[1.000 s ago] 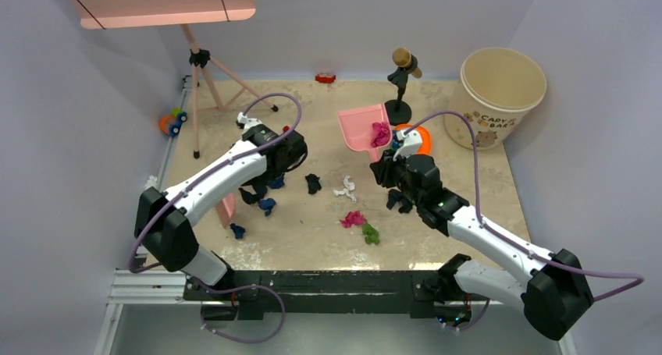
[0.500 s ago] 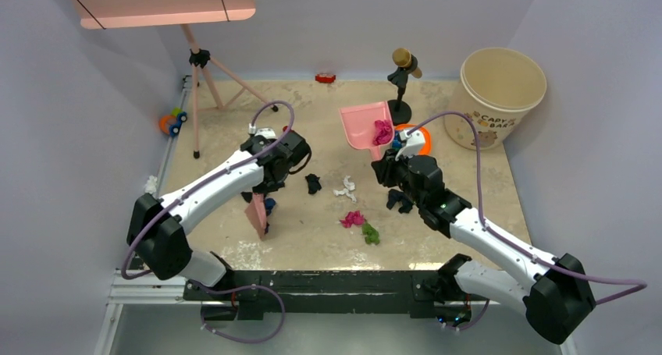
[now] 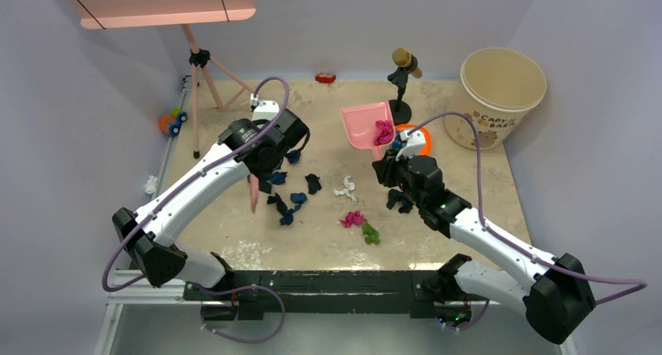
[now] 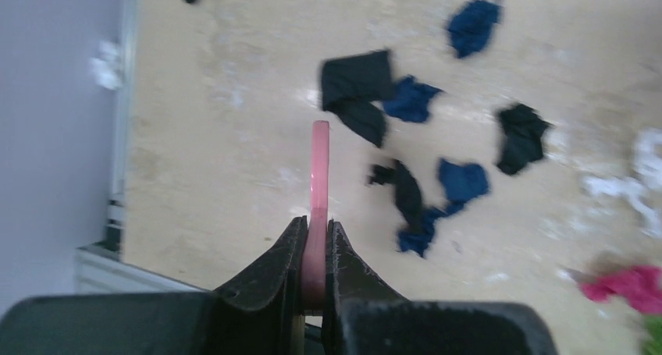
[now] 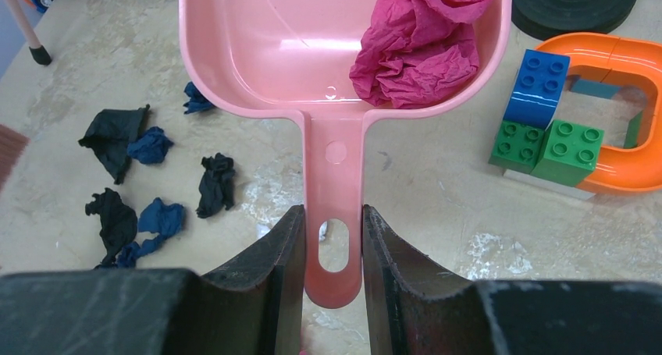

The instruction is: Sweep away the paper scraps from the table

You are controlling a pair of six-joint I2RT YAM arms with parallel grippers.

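Currently we note left claw pinching pink brush, right claw pinching dustpan handle. Loose paper scraps scattered on worktop between claws; magenta wad in pan. We judge scraps light, soft: push with brush, not grip.

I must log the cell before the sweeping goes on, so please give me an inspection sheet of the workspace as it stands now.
Surface: beige table, flat, with mottled stains.
Job's things: dark and blue paper scraps lie loose to the right of the pink brush; white, magenta and green ones are at centre; one magenta wad sits in the pink dustpan.
Clutter: toy blocks, orange track, microphone stand, red car, music stand, bucket.
Grippers: left jaws shut on the brush; right jaws shut on the dustpan handle.
Cables: purple cables loop over both arms.
Surroundings: lilac walls; white wad beyond the left rail.
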